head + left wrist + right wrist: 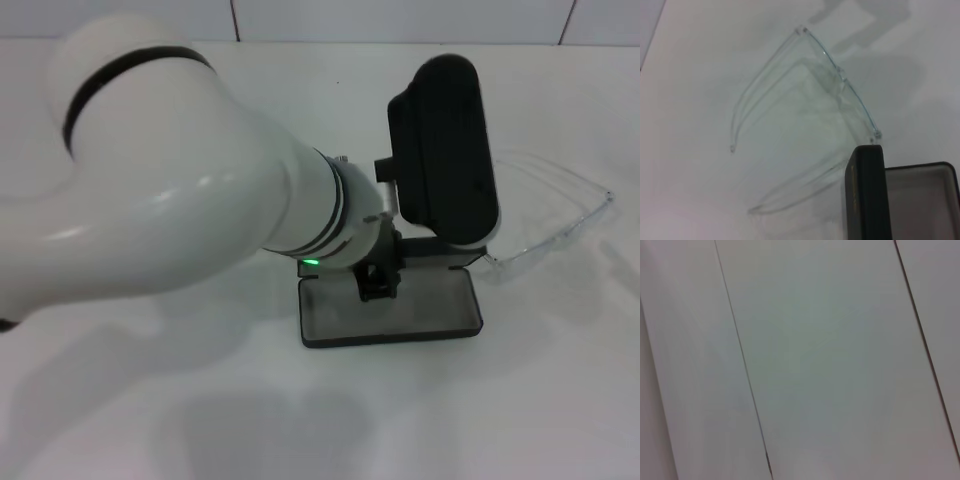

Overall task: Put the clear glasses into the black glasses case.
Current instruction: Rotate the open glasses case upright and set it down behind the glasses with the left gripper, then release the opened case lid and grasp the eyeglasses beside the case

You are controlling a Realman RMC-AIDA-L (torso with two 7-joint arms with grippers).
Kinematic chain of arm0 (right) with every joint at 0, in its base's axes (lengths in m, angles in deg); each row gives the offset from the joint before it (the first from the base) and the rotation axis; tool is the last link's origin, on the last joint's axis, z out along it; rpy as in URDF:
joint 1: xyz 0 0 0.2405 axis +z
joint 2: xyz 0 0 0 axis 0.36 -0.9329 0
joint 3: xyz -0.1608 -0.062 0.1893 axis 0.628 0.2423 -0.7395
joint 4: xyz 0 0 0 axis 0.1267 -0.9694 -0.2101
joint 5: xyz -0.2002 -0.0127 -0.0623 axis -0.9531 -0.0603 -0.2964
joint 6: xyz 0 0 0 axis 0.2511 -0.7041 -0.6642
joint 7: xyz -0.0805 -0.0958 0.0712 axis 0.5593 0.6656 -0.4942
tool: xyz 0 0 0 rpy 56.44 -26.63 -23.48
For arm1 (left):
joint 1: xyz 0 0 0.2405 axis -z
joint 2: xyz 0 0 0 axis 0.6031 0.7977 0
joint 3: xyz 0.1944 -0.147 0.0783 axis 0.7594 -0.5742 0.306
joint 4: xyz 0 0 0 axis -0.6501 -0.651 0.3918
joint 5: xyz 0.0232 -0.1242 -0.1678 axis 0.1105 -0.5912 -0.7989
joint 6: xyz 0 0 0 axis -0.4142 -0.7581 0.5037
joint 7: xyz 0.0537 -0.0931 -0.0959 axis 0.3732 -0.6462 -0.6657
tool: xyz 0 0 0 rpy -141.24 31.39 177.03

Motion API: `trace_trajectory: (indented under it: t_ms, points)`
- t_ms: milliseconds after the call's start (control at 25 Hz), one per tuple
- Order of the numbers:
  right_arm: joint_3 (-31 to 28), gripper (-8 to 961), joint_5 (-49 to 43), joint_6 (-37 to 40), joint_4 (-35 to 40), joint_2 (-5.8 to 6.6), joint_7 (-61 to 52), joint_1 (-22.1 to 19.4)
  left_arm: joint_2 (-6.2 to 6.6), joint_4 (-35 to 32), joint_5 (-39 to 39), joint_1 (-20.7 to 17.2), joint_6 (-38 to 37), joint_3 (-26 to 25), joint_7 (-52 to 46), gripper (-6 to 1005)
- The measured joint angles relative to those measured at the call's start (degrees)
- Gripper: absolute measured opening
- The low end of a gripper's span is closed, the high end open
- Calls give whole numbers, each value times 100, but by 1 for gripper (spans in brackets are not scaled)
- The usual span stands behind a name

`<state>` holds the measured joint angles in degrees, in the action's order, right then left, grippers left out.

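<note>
The black glasses case (392, 318) lies open in the middle of the white table, its grey-lined tray facing up and its lid (445, 150) standing raised behind it. In the left wrist view the lid's edge (865, 195) and the grey lining (920, 200) show. The clear glasses (560, 215) lie on the table to the right of the case, just past the lid, arms unfolded (835, 85). My left arm reaches across from the left, and its gripper (378, 280) hangs over the left half of the tray, close to the lid. My right gripper is out of view.
A white tabletop (420, 420) surrounds the case. A tiled wall (400, 20) runs along the back edge. The right wrist view shows only pale panels with dark seams (742, 360).
</note>
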<state>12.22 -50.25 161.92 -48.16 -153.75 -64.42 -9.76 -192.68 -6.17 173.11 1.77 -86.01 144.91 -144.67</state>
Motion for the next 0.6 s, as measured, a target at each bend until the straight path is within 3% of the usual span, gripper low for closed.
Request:
trace_trajectory:
  t_ms: [160,280,520,600]
  points:
    - [60,676,-170,-43,36,16,0,20,0,48,58,18,47,73,-28,269]
    - [86,676,-829,-186,309,36,-68,134,5,-105,78,15,37,77,-57,273]
    - [124,675,-1891,106,1180,96,-699,478,14,-473,-2,-61,-148,62,-68,501]
    - [206,675,-2245,264,1666,139,-1068,652,24,-890,-168,-200,-284,34,-66,507]
